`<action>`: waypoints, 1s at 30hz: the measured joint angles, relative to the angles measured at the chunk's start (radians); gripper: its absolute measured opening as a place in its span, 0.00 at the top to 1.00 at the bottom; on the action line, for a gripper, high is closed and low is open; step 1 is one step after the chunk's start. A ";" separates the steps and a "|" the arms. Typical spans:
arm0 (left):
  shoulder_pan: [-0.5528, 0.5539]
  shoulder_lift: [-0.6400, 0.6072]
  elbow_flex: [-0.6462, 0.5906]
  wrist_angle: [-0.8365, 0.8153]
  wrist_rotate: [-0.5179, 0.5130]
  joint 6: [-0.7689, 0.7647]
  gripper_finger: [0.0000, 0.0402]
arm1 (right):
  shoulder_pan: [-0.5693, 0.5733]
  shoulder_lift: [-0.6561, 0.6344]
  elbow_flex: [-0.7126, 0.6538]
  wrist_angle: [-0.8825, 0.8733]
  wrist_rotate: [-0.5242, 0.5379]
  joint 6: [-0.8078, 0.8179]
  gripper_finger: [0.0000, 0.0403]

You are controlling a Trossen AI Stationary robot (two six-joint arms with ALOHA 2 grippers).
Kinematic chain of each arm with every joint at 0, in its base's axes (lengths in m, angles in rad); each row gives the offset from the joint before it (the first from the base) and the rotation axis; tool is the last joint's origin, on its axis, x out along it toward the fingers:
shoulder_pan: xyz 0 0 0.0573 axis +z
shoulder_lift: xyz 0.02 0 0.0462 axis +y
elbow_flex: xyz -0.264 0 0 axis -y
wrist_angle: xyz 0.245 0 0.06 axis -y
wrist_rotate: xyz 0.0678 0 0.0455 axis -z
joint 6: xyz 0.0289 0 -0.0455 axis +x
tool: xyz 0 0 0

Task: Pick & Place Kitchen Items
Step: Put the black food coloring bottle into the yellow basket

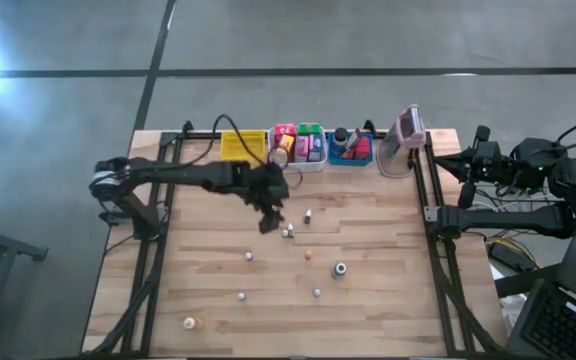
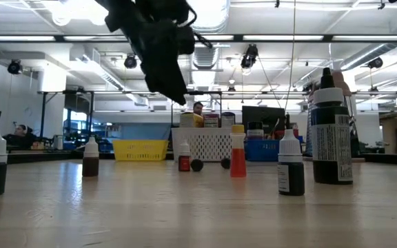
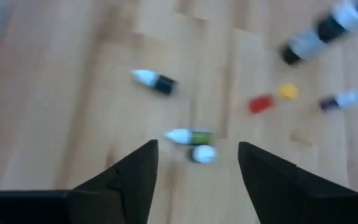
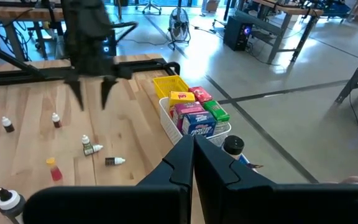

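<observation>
With the left pincer [image 1: 268, 222] hovering fingers apart, note the fallen green bottle [image 3: 190, 135] lies just ahead, long axis crosswise to its fingers.

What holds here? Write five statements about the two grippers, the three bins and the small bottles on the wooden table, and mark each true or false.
1. The left gripper hangs open above the small dropper bottles near the table's middle. True.
2. The right gripper is open over the bottles. False: it is shut and waits off the table's right edge.
3. The white mesh bin holds coloured packets. True.
4. The yellow mesh bin stands to the right of the blue bin in the high view. False: it is the leftmost of the three.
5. The left gripper holds a bottle. False: nothing is between its fingers.
</observation>
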 joint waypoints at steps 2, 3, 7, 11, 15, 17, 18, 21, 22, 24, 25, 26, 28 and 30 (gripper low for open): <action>-0.051 0.002 -0.027 0.046 -0.042 0.038 0.44 | 0.000 0.000 0.000 0.000 0.000 -0.003 0.98; -0.077 0.005 -0.048 0.080 -0.075 0.043 0.45 | 0.000 0.000 0.000 0.000 0.000 -0.004 0.98; -0.159 0.014 -0.144 0.268 -0.149 0.056 0.47 | 0.000 0.000 0.000 0.000 0.000 0.000 0.98; -0.181 0.014 -0.208 0.389 -0.158 0.041 0.50 | 0.000 0.000 0.000 0.000 0.000 -0.003 0.98; -0.176 0.014 -0.252 0.412 -0.211 0.020 0.52 | 0.000 0.000 0.000 0.000 0.000 -0.004 0.98; -0.171 0.014 -0.269 0.412 -0.220 0.017 0.53 | 0.000 0.000 0.000 0.000 0.000 -0.003 0.98; -0.171 0.014 -0.276 0.412 -0.221 0.012 0.53 | 0.000 0.000 0.000 0.000 0.000 0.000 0.98; -0.172 0.018 -0.289 0.445 -0.217 0.006 0.53 | 0.000 0.000 0.000 0.000 0.000 -0.002 0.98; -0.172 0.018 -0.291 0.450 -0.211 0.004 0.53 | 0.000 0.000 0.000 0.000 0.000 -0.004 0.98; -0.172 0.022 -0.298 0.477 -0.210 0.004 0.53 | 0.000 0.000 0.000 0.000 0.000 -0.003 0.98; -0.172 0.024 -0.304 0.484 -0.208 0.004 0.53 | 0.000 0.000 0.000 0.000 0.000 0.000 0.98; -0.171 0.025 -0.314 0.488 -0.208 0.004 0.53 | 0.000 0.000 0.000 0.000 0.000 0.000 0.98; -0.170 0.037 -0.328 0.521 -0.207 0.004 0.53 | 0.000 0.000 0.000 0.000 0.000 -0.003 0.98; -0.170 0.050 -0.337 0.530 -0.205 -0.002 0.53 | 0.000 0.000 0.000 0.000 0.000 -0.004 0.98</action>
